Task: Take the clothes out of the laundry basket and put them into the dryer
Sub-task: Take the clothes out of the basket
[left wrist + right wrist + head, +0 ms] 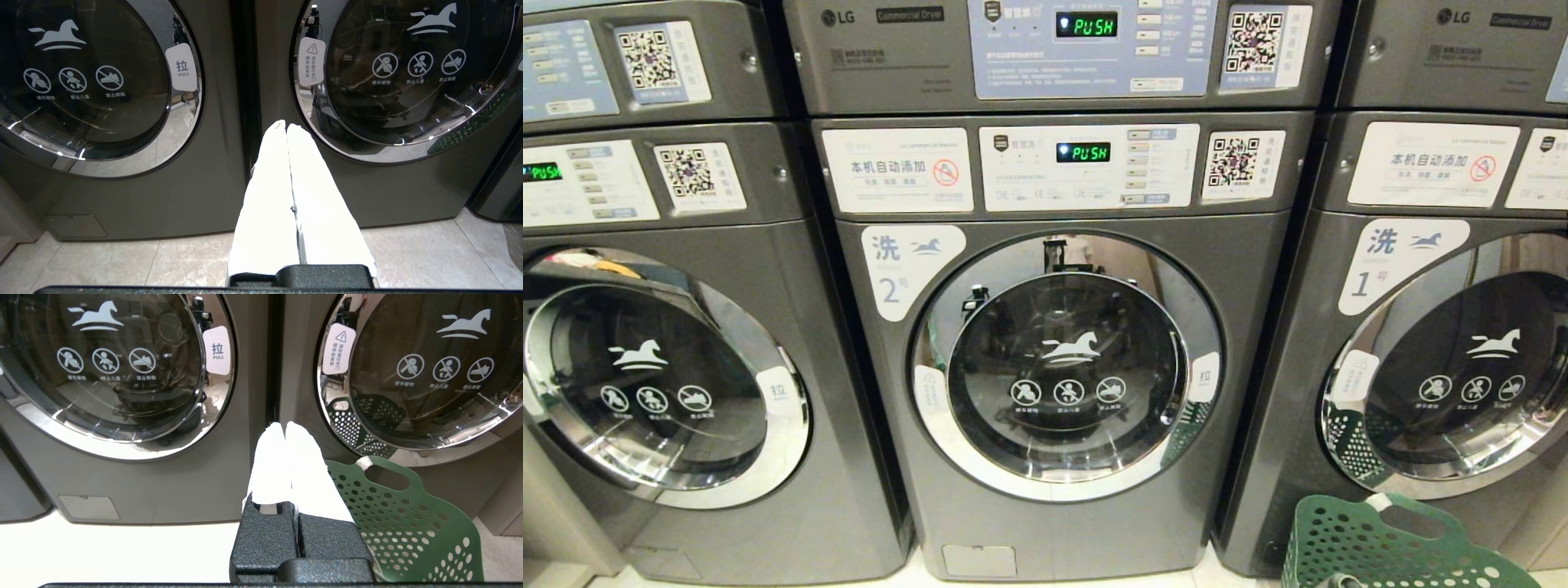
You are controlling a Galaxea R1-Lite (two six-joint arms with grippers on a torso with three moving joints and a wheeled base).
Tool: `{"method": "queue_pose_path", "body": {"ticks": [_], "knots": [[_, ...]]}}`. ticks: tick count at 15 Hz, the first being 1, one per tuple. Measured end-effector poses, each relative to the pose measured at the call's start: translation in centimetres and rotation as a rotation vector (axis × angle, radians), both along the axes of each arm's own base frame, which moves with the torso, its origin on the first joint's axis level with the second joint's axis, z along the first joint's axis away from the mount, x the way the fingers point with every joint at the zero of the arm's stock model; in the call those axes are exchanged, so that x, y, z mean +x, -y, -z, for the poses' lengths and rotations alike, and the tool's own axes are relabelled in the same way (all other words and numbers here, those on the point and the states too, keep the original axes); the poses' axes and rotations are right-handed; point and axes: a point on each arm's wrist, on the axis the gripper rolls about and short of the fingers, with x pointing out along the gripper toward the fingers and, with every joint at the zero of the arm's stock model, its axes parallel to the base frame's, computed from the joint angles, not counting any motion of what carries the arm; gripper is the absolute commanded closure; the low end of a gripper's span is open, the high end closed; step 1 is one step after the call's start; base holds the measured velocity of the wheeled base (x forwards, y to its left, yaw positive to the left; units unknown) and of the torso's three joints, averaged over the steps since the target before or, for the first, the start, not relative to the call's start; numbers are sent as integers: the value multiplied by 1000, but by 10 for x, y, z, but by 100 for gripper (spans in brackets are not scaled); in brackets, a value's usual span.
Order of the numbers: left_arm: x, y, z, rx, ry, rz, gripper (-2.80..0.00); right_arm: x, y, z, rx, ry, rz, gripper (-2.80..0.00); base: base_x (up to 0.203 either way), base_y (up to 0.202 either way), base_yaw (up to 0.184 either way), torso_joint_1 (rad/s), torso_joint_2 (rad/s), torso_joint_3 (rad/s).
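Note:
A grey front-loading machine marked 2 [1062, 367] faces me in the head view, its round glass door shut. The green perforated laundry basket [1388, 547] stands on the floor at the lower right, before the machine marked 1; its inside is mostly hidden, but a bit of grey clothing shows. Neither arm appears in the head view. My left gripper [286, 125] is shut and empty, its white fingers pointing at the gap between the left and middle machines. My right gripper [284, 425] is also shut and empty, aimed at the gap between the middle and right machines, just beside the basket [408, 522].
Three identical machines stand side by side, with another row stacked above. A white pull tab [1204, 376] sits on the right rim of the middle door. Pale tiled floor [122, 261] runs in front of the machines.

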Motion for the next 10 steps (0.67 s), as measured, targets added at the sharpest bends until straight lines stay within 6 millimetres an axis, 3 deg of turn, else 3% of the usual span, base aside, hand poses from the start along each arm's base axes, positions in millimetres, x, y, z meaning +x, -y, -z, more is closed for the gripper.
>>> {"method": "queue_pose_path", "body": {"ticks": [10], "knots": [[0,0,-1,-14,2,-2,0,0,0,0,-1,0,0,0,0,0,0,2,3,-179]]}}
